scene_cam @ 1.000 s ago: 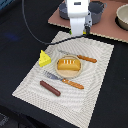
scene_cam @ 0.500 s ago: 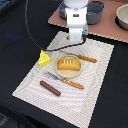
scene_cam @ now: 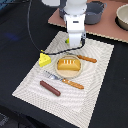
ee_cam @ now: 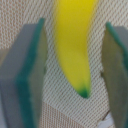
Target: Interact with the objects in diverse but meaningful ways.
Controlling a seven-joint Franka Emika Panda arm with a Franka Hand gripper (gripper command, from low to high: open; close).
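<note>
Between claw (ee_cam: 75, 70) pads: banana (ee_cam: 75, 45) (wrist-only, blurry)

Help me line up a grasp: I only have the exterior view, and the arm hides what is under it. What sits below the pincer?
Observer: A yellow banana is just above the woven mat, right between the sides of the pincer.
Operator: Is it closed on the fruit?
Observer: No. In the wrist view, mat shows on both sides of the fruit, and neither finger touches it.
Operator: Which end is in sight?
Observer: Its green tip.
</note>
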